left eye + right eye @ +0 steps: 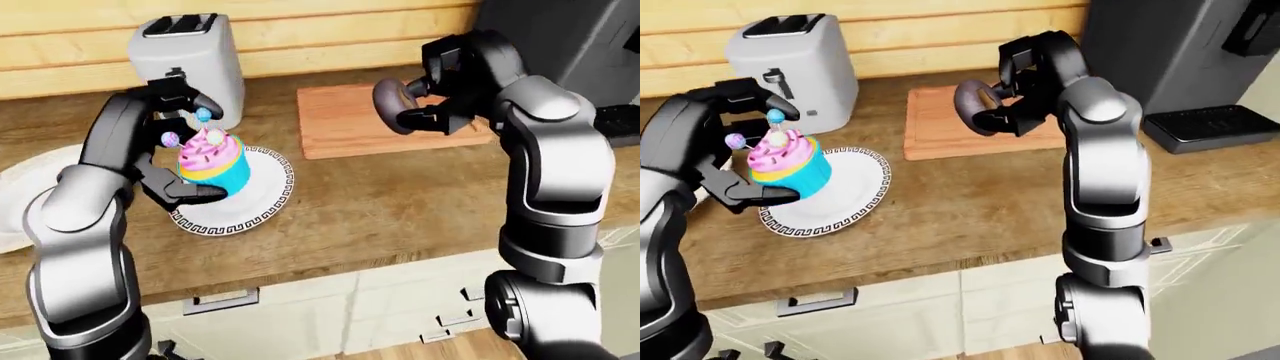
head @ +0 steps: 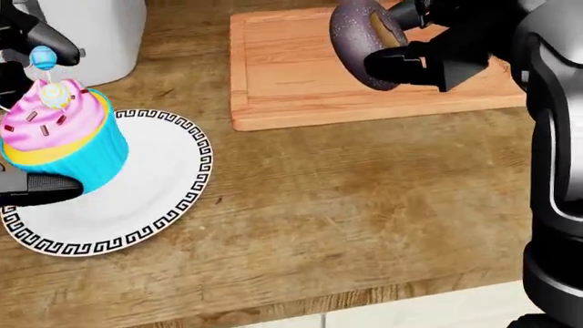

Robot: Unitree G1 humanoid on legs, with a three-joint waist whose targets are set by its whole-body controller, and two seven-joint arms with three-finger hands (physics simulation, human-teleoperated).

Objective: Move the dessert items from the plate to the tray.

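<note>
cupcake: mid-left, gripped by left hand over plate
donut: top, clasped by right hand above wooden tray
surface: wood counter

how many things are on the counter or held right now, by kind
desserts: 2 (cupcake, donut)
plates: 2 (Greek-key plate, pale plate at the left-eye view's left edge)
appliances: 2 (toaster, dark machine)
boards: 1 (wooden board)
total: 7
</note>
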